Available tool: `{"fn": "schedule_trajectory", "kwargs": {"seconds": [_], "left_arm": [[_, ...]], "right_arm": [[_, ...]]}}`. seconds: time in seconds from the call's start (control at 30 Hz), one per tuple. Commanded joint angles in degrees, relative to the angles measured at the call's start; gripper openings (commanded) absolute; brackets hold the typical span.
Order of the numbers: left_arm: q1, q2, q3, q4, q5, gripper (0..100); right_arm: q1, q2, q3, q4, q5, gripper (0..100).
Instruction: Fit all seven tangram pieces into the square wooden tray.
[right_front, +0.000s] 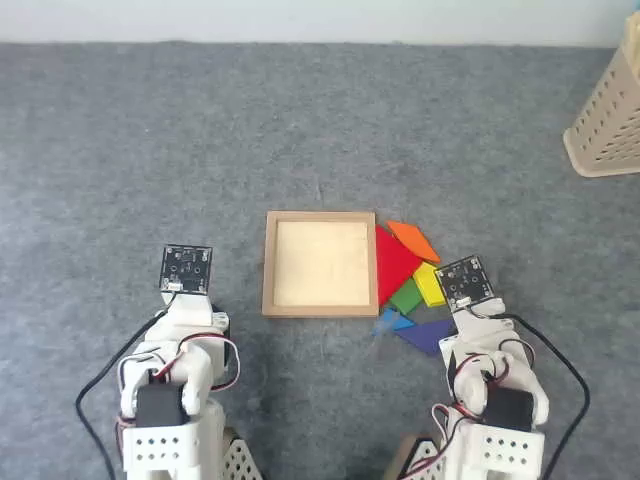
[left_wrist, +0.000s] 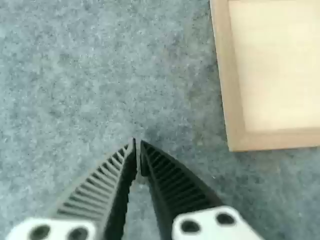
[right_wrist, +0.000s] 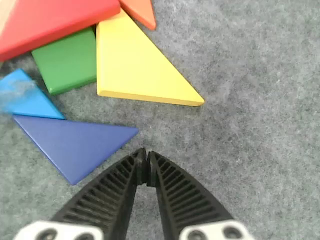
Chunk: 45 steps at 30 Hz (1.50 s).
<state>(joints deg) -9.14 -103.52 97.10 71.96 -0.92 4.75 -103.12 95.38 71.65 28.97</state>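
The square wooden tray (right_front: 270, 262) lies mid-table with nothing inside it; its corner shows in the left wrist view (left_wrist: 232, 120). Against its right side lie the pieces: red triangle (right_front: 392, 262), orange parallelogram (right_front: 414, 240), yellow triangle (right_front: 428, 285), green square (right_front: 407, 297), light blue triangle (right_front: 391, 321) and purple triangle (right_front: 428, 333). In the right wrist view the yellow triangle (right_wrist: 135, 67), green square (right_wrist: 67, 60), light blue triangle (right_wrist: 25, 97) and purple triangle (right_wrist: 75, 140) lie ahead of my right gripper (right_wrist: 146, 157), which is shut and empty. My left gripper (left_wrist: 137, 150) is shut over bare carpet, left of the tray.
Grey carpet (right_front: 200, 130) covers the table. A beige slotted basket (right_front: 612, 110) stands at the far right edge. Both arm bases (right_front: 170, 420) sit at the near edge.
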Motion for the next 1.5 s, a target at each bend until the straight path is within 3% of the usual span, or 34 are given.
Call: {"fn": "schedule_trajectory", "kwargs": {"seconds": [0.0,0.57,1.0,1.33,1.47], "left_arm": [[0.3,-1.1,-0.6,0.4,-0.2,2],[0.3,-1.1,-0.6,0.4,-0.2,2],[0.2,-1.1,-0.6,0.4,-0.2,2],[0.2,-1.1,-0.6,0.4,-0.2,2],[0.2,-1.1,-0.6,0.4,-0.2,2]], "right_arm": [[0.4,-0.9,1.1,0.7,0.4,0.8],[0.2,-0.9,1.1,-0.3,0.4,0.9],[0.7,-0.9,0.2,-21.4,0.4,0.9],[0.8,-0.6,-12.0,-18.4,0.4,0.9],[0.7,6.6,-16.9,-15.9,0.4,0.9]]}}
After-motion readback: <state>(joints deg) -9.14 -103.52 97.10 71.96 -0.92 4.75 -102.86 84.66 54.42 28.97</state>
